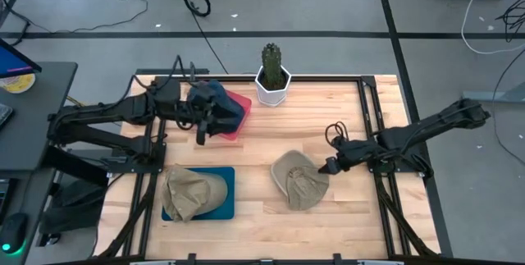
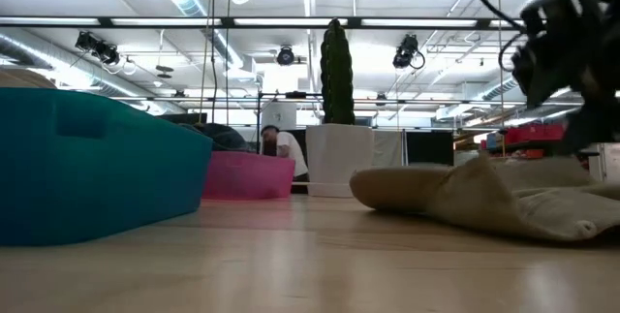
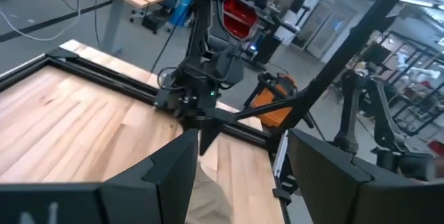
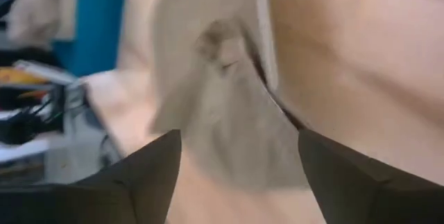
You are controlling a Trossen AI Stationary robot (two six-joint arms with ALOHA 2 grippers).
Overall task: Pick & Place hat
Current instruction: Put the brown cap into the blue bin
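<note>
A tan hat [image 1: 299, 180] lies flat on the wooden table, right of centre; in the low view the same tan hat [image 2: 484, 197] lies slumped on the boards. My right gripper [image 1: 328, 167] hangs open just above its right edge, slanting down, with the hat ahead of its fingers [image 4: 239, 137]. A second tan hat [image 1: 190, 191] rests on a blue tray [image 1: 225, 195] at the near left. A dark blue hat [image 1: 220, 102] lies on a pink tray [image 1: 238, 121] at the far left. My left gripper [image 1: 202, 136] hovers open beside that tray, pointing level across the table, with nothing between its fingers [image 3: 239, 141].
A cactus in a white pot [image 1: 273, 80] stands at the far edge, centre. A black frame [image 1: 369, 117] borders the table. Bare wood lies between the two trays and the loose hat. In the low view a person [image 2: 276, 143] shows far behind the table.
</note>
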